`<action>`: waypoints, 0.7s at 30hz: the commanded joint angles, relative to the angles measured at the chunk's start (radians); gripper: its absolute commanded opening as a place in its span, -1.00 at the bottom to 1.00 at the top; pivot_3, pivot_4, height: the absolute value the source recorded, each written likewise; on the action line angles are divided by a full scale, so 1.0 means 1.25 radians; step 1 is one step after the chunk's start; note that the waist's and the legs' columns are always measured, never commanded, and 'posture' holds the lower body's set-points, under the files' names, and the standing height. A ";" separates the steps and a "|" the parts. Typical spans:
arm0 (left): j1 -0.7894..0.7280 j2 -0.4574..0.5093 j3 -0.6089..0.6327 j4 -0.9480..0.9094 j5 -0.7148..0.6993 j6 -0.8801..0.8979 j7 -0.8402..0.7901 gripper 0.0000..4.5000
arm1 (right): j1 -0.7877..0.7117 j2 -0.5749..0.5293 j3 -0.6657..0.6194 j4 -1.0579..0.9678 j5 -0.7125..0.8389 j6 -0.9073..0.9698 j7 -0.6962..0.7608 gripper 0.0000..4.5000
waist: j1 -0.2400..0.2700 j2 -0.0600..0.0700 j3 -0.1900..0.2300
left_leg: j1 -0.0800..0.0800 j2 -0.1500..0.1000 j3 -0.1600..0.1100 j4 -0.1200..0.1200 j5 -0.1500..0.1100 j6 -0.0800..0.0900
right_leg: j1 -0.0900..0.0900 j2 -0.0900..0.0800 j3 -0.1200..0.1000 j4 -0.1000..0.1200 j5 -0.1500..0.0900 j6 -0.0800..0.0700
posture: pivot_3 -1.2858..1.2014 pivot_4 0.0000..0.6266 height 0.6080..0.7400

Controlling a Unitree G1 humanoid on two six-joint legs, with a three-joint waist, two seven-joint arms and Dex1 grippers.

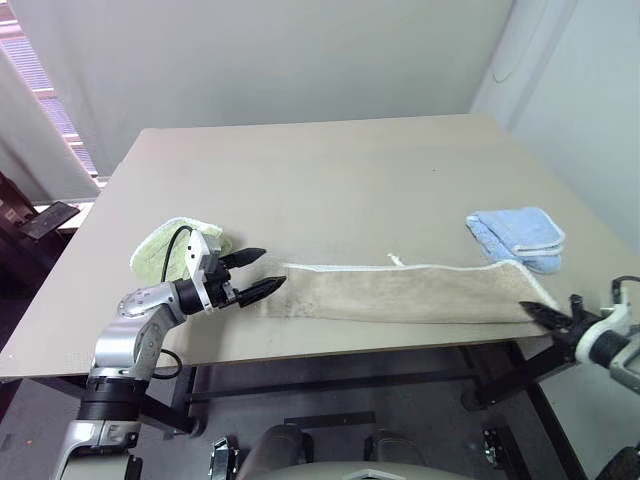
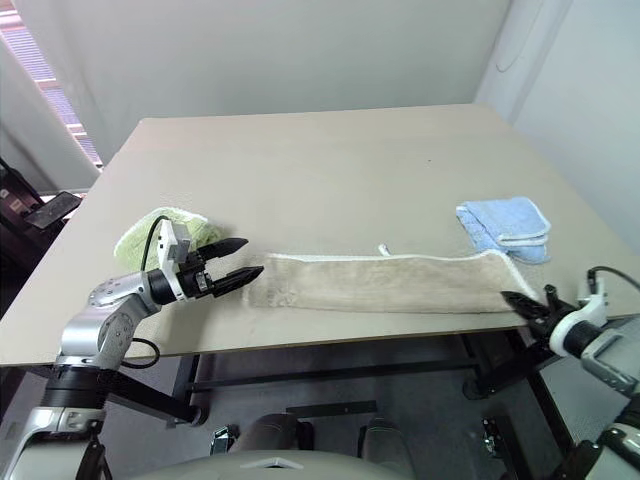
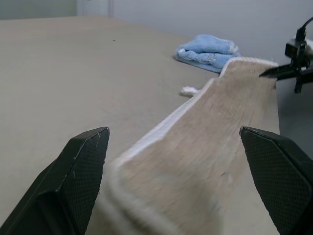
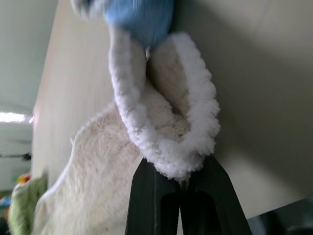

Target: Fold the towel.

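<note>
The towel [image 1: 400,293] lies as a long beige strip with white corded edging along the front of the table [image 1: 330,170]. My left gripper [image 1: 270,268] is open at the strip's left end. In the left wrist view that end of the towel [image 3: 205,147] sits between the spread fingers [image 3: 83,166]. My right gripper [image 1: 525,306] is shut on the towel's right end at the table's front right edge. The right wrist view shows the fluffy folded corner [image 4: 166,122] pinched between the two black fingers [image 4: 146,196].
A folded light green cloth [image 1: 170,245] lies just behind my left gripper. A folded light blue cloth [image 1: 517,235] rests behind the towel's right end. The table's front edge runs close below the towel.
</note>
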 commanded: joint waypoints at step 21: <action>-0.001 0.013 0.005 -0.017 0.004 -0.008 -0.007 1.00 | 0.042 -0.045 0.431 -0.608 0.011 -0.101 0.207 -0.98 | 0.001 -0.001 0.001 | -0.001 0.000 0.000 0.001 0.000 0.000 | 0.000 0.000 0.000 0.000 0.000 0.000 | 0.03 -1.00 0.93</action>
